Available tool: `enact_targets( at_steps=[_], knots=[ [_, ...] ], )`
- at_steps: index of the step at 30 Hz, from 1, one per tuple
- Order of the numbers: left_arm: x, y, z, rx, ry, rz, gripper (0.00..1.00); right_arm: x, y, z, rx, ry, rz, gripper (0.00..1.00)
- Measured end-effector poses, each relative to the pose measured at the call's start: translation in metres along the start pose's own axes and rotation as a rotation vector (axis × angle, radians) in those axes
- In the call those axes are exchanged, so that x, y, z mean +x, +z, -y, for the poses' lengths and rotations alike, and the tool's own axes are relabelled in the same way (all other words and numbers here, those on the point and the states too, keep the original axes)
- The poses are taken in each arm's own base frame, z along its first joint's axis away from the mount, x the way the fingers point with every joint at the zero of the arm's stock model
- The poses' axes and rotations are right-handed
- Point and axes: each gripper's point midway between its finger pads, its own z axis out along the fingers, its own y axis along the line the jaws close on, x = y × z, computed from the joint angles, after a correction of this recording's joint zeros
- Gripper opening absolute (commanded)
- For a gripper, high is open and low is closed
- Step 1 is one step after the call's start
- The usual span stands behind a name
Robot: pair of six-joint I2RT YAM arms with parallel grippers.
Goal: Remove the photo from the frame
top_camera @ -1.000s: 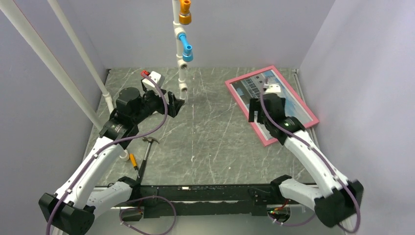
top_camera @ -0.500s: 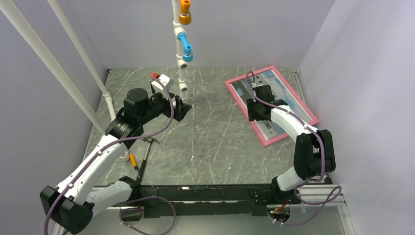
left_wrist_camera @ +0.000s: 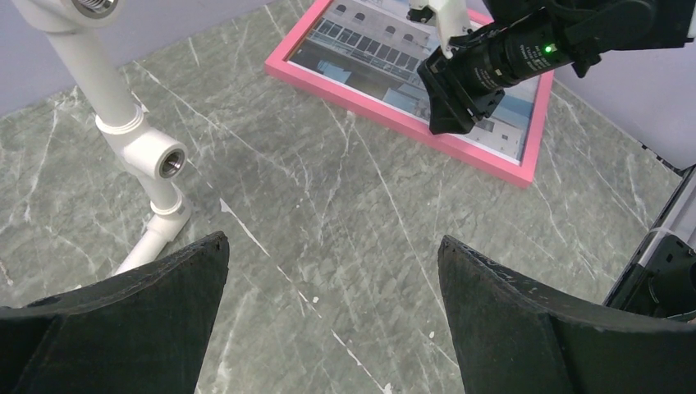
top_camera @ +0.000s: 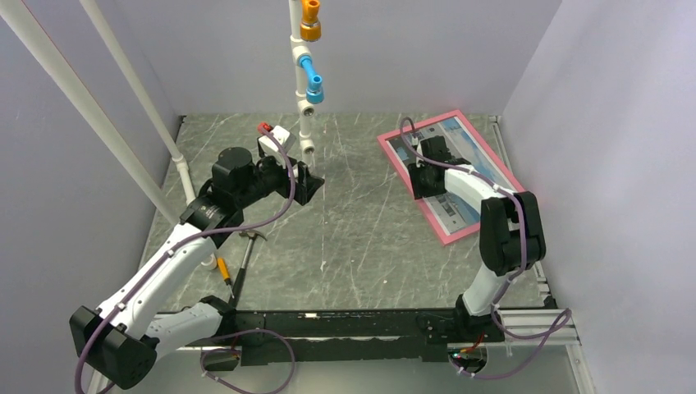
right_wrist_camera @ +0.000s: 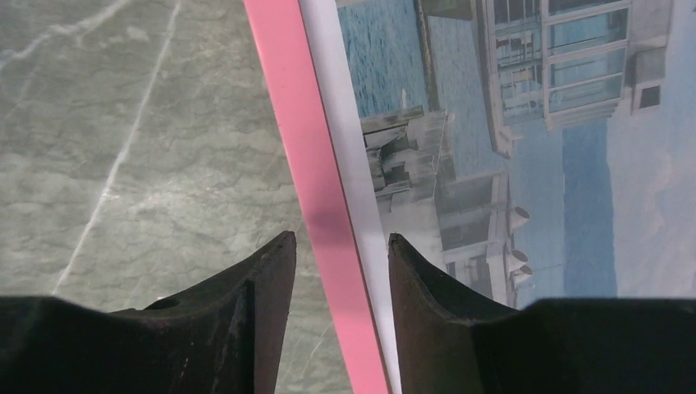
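The pink frame (top_camera: 451, 132) lies flat at the back right of the table. The photo (top_camera: 476, 148) of a white-grey building and blue sky sits inside it. My right gripper (top_camera: 420, 187) hovers over the frame's left rail. In the right wrist view its jaws (right_wrist_camera: 341, 236) stand narrowly apart, straddling the pink rail (right_wrist_camera: 295, 107) and the white border of the photo (right_wrist_camera: 509, 123), holding nothing. My left gripper (top_camera: 310, 182) is wide open and empty (left_wrist_camera: 332, 240) over bare table left of centre. It looks across at the frame (left_wrist_camera: 369, 107).
A white pipe stand (top_camera: 305, 98) with blue and orange fittings rises at the back centre, just beside my left gripper; it also shows in the left wrist view (left_wrist_camera: 131, 139). A hammer (top_camera: 244, 258) and a small screwdriver (top_camera: 223, 271) lie at the left. Walls close three sides.
My right arm has folded its elbow up and back, and its gripper has shifted a little left onto the frame's left rail. My left gripper has moved slightly right.
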Motion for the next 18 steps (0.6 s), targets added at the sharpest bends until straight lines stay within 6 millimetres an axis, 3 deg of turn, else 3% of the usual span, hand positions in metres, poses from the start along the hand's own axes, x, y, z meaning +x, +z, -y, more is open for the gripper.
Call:
enact_targets(
  at_steps=[4, 11, 18],
  knots=[
    [0.003, 0.003, -0.001, -0.001, -0.003, -0.010, 1.00, 0.009, 0.013, 0.002, 0.006, -0.005, -0.041, 0.41],
    [0.010, 0.008, -0.001, 0.007, -0.009, -0.034, 1.00, 0.014, 0.019, -0.001, -0.004, -0.007, -0.062, 0.28],
    [0.020, 0.015, -0.001, 0.025, -0.020, -0.066, 0.99, 0.014, 0.021, -0.006, -0.002, -0.023, -0.065, 0.27]
  ],
)
